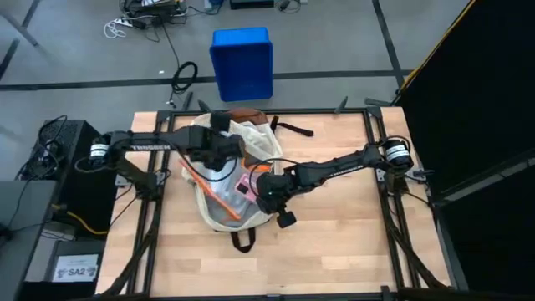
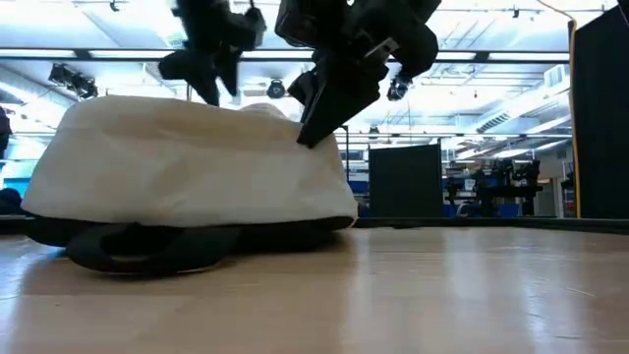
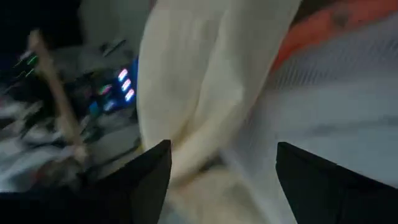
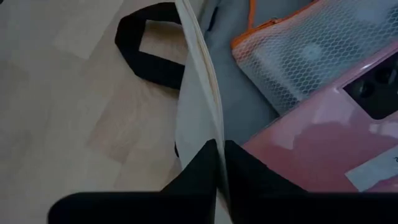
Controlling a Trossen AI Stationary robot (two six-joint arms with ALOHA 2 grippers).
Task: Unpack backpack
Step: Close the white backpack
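Note:
The cream-white backpack (image 1: 216, 219) lies on its side on the middle of the table, its opening turned up. Inside it lie a clear mesh pouch with an orange edge (image 4: 311, 50) and a flat pink thing (image 4: 311, 143). A black carry loop (image 4: 146, 53) rests on the wood beside it. My right gripper (image 4: 219, 162) is shut on the rim of the opening, on the backpack's right side (image 1: 266, 191). My left gripper (image 3: 224, 180) is open over the backpack's far part (image 1: 227, 152). A fold of cream cloth (image 3: 205, 124) runs between its fingers; whether they touch it does not show. My right gripper pinches the cream edge of the backpack's opening (image 4: 208, 124) between its two fingers, which slant down from above on the table's right side (image 2: 310, 133). The edge stands up between the fingers. The rest of the backpack rests on the table.
A blue bin (image 1: 242, 63) stands on the floor beyond the table's far edge. A dark strap (image 1: 292, 128) trails from the backpack toward the far right. Bare wood (image 1: 334, 242) lies near and to the right of the backpack.

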